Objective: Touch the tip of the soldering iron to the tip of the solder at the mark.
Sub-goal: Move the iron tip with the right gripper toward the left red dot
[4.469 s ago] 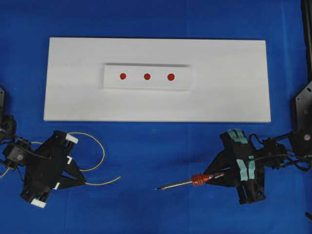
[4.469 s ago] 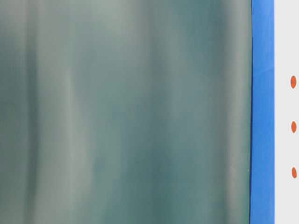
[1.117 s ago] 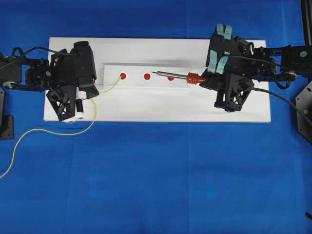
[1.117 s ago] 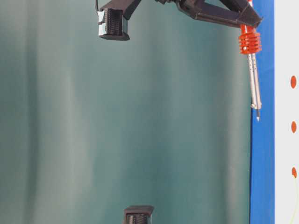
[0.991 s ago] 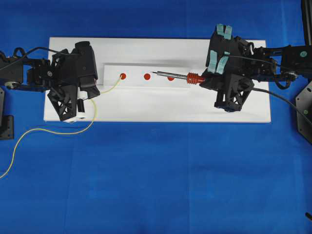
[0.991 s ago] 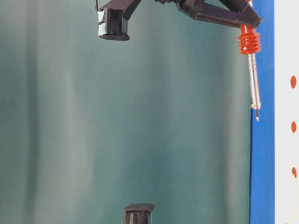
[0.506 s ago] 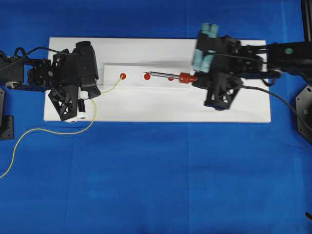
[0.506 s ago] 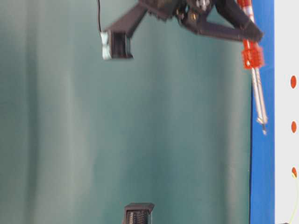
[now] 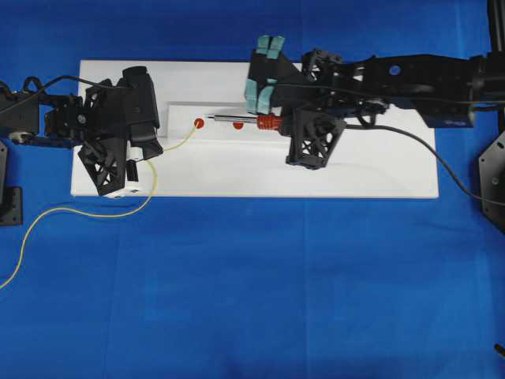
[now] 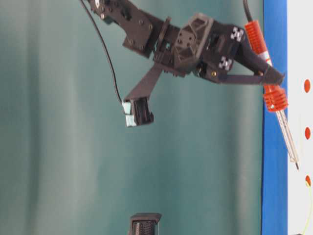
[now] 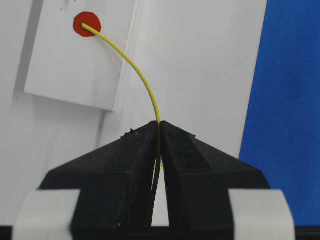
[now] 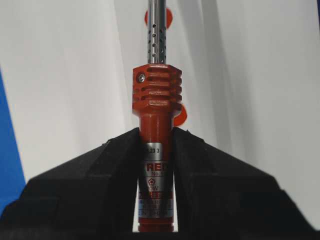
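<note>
Now closing the iron onto the solder tip.
At left, the left gripper [image 9: 136,162] fingers are pinching the solder [image 11: 140,79], its tip resting on the leftmost red mark [image 9: 199,122]; the right gripper [image 9: 278,121] fingers are clamping the soldering iron [image 9: 246,121], needing a slight leftward, downward nudge.

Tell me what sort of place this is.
Most likely a robot lab test bench, not a real soldering station: a blue cloth covers the table, a plain white board carries red dot marks, and two black robot arms work over it.
</note>
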